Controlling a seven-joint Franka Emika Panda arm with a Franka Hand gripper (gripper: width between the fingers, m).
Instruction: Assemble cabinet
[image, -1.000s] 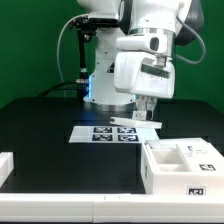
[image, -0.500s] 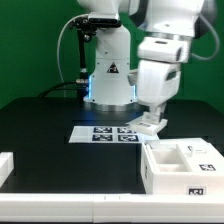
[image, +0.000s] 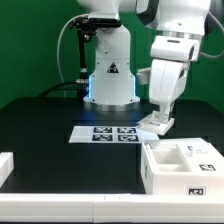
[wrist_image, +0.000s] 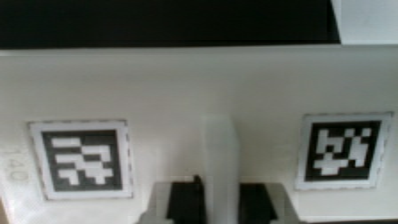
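Observation:
My gripper (image: 158, 114) hangs above the table, just beyond the cabinet box, and is shut on a small white cabinet panel (image: 154, 124). In the wrist view the panel (wrist_image: 196, 85) fills the picture, with two black-and-white tags and a raised ridge between them. The dark fingers (wrist_image: 178, 202) stand on either side of that ridge, and the gripper (wrist_image: 217, 203) clamps it. The white cabinet box (image: 183, 168), open at the top with tags on it, stands at the front on the exterior view's right.
The marker board (image: 105, 133) lies flat on the black table, just to the exterior view's left of the held panel. Another white part (image: 5, 165) lies at the left edge. The robot base (image: 108, 75) stands behind.
The arm has swung toward the exterior view's right with the panel in its grip. The panel now hangs past the marker board's end, closer to the cabinet box.

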